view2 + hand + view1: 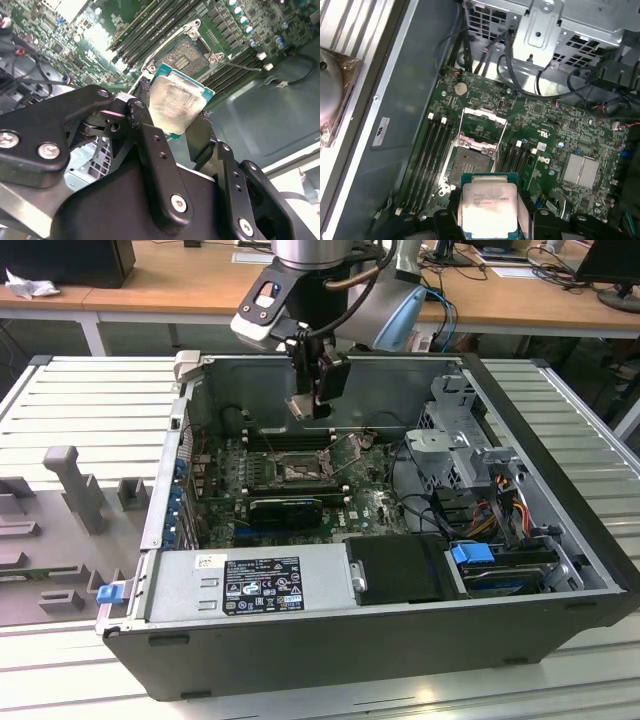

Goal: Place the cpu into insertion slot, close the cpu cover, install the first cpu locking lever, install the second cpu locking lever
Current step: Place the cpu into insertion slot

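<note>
1. My gripper hangs over the far part of the open computer case, with its jaws pinching the cpu by two opposite edges.
2. In the second wrist view the cpu sits between the black fingers. Its silver top faces the camera and its green rim shows around the top.
3. In the first wrist view the same chip lies flat between the jaws, metal side up. It is held above the green motherboard and touches nothing else.
4. The insertion slot is uncovered and has a dark centre. In the exterior view the insertion slot lies below the gripper and nearer to the camera than it.
5. The cpu cover stands swung up on its hinge at the slot's right side, so the socket is exposed.
6. Memory slots run along both sides of the socket. A long black card lies on the near side of it.
7. The finger links hide the chip's gripped edges, and the frame edge cuts off part of it in the first wrist view.
8. I can see a thin rod beside the socket in the second wrist view. I cannot tell for certain how the locking levers sit.
</note>
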Robot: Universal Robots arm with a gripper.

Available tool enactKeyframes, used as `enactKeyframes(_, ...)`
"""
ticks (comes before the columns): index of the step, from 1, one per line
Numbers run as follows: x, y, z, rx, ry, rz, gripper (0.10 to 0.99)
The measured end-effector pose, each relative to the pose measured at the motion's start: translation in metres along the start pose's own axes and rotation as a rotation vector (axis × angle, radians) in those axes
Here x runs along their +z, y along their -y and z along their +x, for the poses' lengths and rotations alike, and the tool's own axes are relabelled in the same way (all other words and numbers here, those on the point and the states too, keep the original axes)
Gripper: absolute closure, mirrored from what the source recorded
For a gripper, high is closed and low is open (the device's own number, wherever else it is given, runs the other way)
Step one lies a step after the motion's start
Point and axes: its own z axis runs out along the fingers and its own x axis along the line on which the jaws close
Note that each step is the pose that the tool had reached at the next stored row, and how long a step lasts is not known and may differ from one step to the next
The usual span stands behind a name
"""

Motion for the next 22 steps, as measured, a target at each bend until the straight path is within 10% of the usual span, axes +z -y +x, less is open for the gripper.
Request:
enactKeyframes(17,0.0057,0.0006,-0.0001,0.255,0.0206,-0.005,0.557)
enactKeyframes(22,0.0138,0.0033,0.0004,0.257,0.0207,-0.005,0.557)
